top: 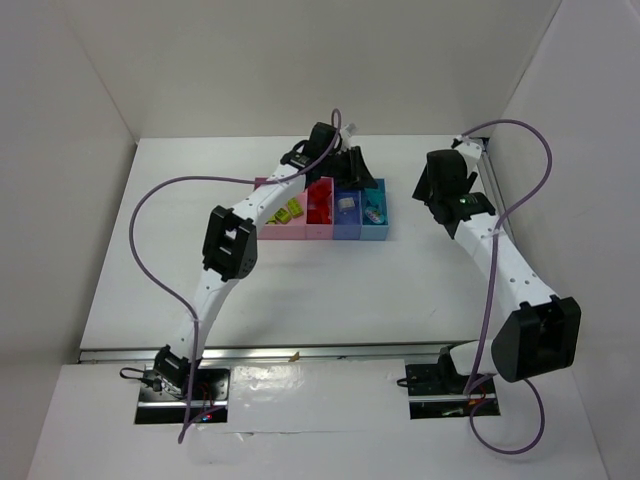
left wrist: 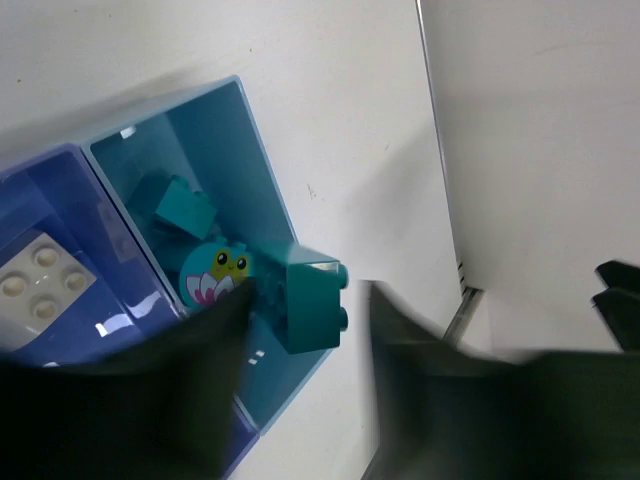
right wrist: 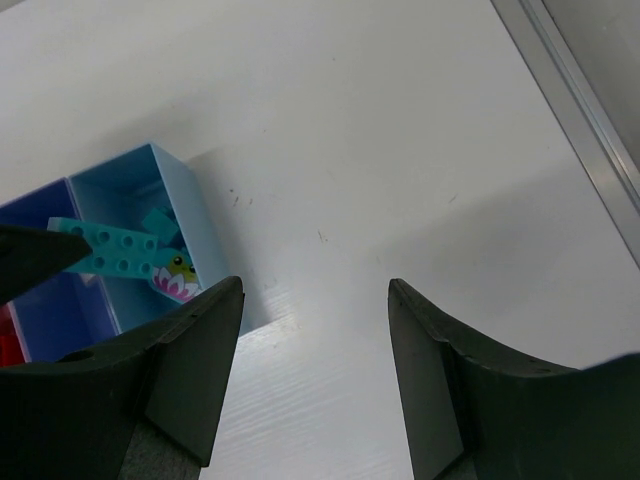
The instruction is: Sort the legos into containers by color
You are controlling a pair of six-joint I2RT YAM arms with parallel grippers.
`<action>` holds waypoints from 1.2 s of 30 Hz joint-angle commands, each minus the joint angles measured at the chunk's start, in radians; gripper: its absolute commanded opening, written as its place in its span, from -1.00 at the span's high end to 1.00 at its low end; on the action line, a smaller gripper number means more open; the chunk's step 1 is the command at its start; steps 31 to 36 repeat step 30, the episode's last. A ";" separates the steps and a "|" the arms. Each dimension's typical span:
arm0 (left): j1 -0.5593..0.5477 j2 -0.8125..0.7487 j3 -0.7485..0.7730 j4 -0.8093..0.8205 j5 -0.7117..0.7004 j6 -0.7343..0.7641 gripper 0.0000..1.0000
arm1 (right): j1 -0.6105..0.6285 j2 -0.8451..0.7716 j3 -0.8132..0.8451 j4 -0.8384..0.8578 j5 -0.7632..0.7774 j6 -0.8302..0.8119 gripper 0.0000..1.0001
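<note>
The joined containers stand at mid table: wide pink (top: 272, 222) with lime legos (top: 290, 210), narrow pink (top: 318, 232) with red legos (top: 320, 198), blue (top: 346, 230) with a cream brick (left wrist: 35, 275), and cyan (top: 373, 231). My left gripper (left wrist: 310, 292) is open over the cyan bin (left wrist: 225, 140). A cyan brick (left wrist: 312, 305) sits tilted between its fingers above the bin's back half, next to the left finger and apart from the right one. A round cyan piece with a lotus picture (left wrist: 215, 275) lies inside. My right gripper (right wrist: 315, 290) is open and empty over bare table right of the bin (right wrist: 205, 225).
The table's right edge has a metal rail (right wrist: 580, 90) close to my right gripper. White walls enclose the table at the back and both sides. The left arm (top: 235, 240) reaches diagonally across the table toward the bins.
</note>
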 commanded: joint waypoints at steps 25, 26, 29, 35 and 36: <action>0.069 -0.794 -0.513 -0.032 -0.109 0.278 -1.00 | -0.056 -0.060 -0.003 -0.077 0.101 0.116 -1.00; 0.079 -0.829 -0.538 -0.043 -0.126 0.293 -1.00 | -0.056 -0.073 -0.003 -0.086 0.101 0.116 -1.00; 0.102 -0.952 -0.627 -0.074 -0.183 0.304 -1.00 | -0.065 -0.082 -0.012 -0.095 0.091 0.128 -1.00; 0.102 -0.980 -0.670 -0.086 -0.198 0.316 -1.00 | -0.065 -0.082 -0.025 -0.095 0.091 0.140 -1.00; 0.102 -0.980 -0.670 -0.086 -0.198 0.316 -1.00 | -0.065 -0.082 -0.025 -0.095 0.091 0.140 -1.00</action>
